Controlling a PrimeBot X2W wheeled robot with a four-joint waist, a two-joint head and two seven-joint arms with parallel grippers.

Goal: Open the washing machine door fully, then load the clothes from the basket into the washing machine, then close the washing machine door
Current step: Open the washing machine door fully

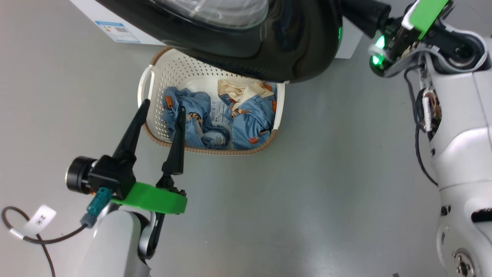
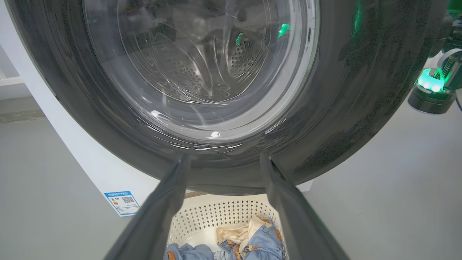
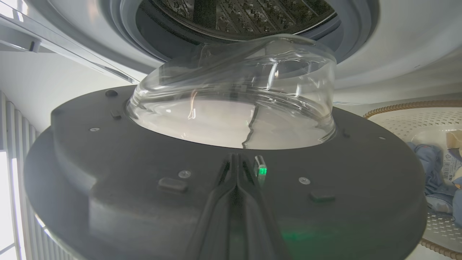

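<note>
The left gripper [image 1: 163, 105] is at the near left, its two dark fingers spread wide, pointing far and holding nothing, above its pale forearm [image 1: 111, 238]. The right arm [image 1: 461, 127] stretches up the right side. The right gripper [image 3: 236, 159] has its fingers pressed together.

The right tool [image 3: 236, 158], fingers pressed together, points across the washing machine door [image 3: 137, 169] toward its glass bowl [image 3: 234, 90].

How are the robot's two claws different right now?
The left gripper is open, fingers spread; the right gripper is shut, fingers pressed together. The left gripper is by the basket; the right gripper points at the dark inner side of the washing machine door. Both have two long dark fingers.
</note>
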